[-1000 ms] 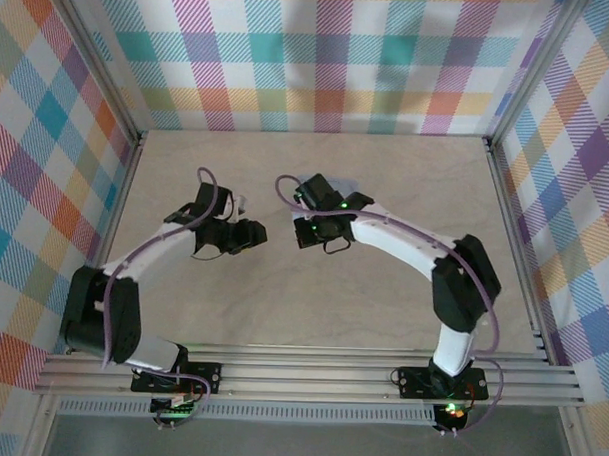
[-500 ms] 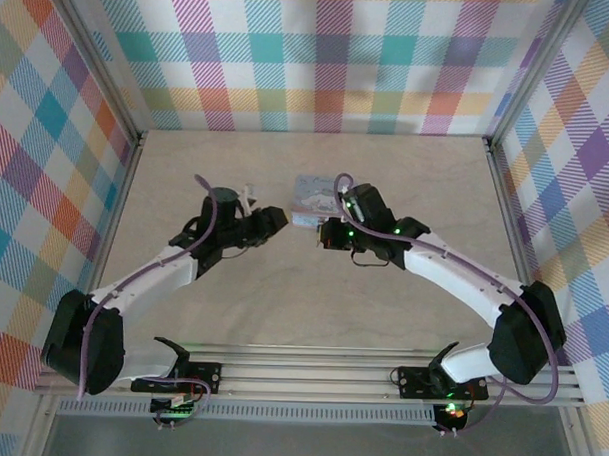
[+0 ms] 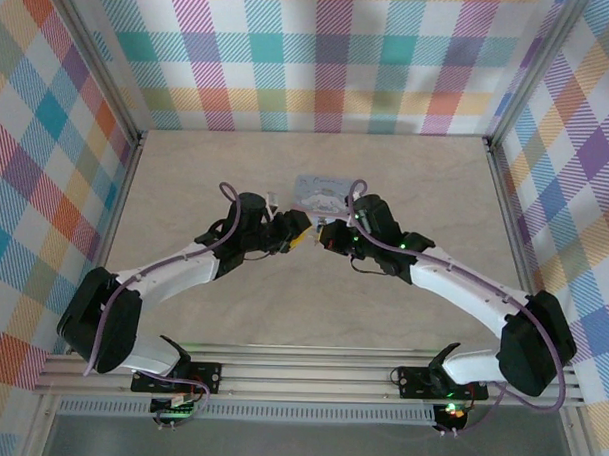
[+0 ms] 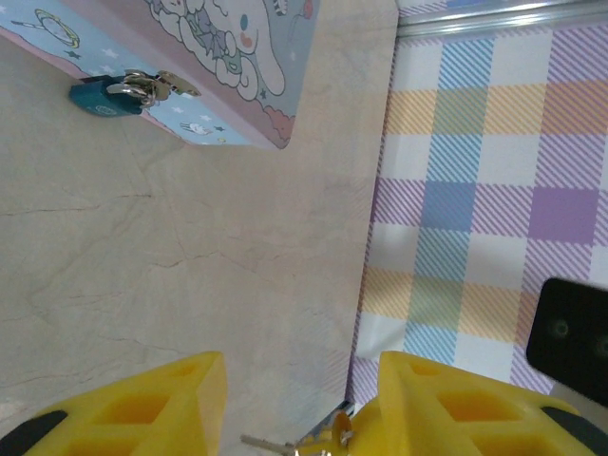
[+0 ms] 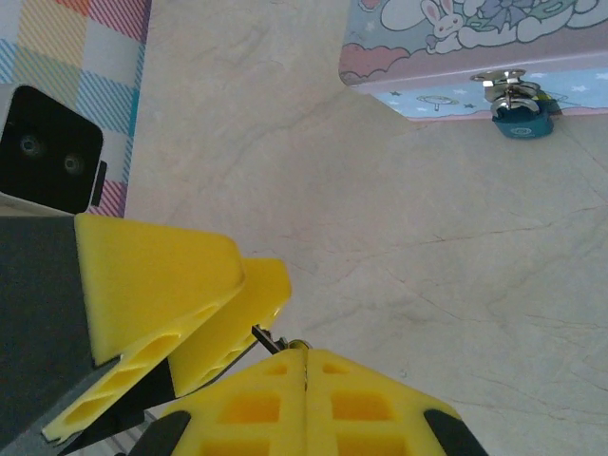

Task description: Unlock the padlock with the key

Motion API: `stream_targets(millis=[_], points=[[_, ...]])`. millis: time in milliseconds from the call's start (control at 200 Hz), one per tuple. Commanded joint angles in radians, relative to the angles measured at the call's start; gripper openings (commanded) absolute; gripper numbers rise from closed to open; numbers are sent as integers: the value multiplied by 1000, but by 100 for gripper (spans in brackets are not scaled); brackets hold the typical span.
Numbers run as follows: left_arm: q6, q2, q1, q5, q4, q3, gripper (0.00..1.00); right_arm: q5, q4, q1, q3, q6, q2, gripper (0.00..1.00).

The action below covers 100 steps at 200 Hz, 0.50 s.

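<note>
Left end effector [image 3: 298, 232] now meets right end effector [image 3: 323, 237], nearer padlock [image 4: 106, 95].

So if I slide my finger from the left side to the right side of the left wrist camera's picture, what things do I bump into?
padlock → key → checked wall

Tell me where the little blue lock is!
The padlock hangs on the clasp of the cartoon tin box, top left in the left wrist view and top right in the right wrist one.
</note>
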Motion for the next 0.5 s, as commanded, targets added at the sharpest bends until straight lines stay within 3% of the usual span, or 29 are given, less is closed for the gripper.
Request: stream_targets(millis=[0, 360, 430, 495], points=[[-75, 20, -8, 7, 98, -3, 46, -7, 74, 4, -22, 51, -18, 0], [-139, 76, -10, 51, 206, -10, 36, -9, 130, 4, -46, 87, -8, 0], [-145, 85, -10, 55, 222, -13, 30, -3, 134, 4, -48, 89, -7, 0], [-135, 84, -10, 57, 219, -9, 18, 0, 136, 4, -49, 88, -5, 0]])
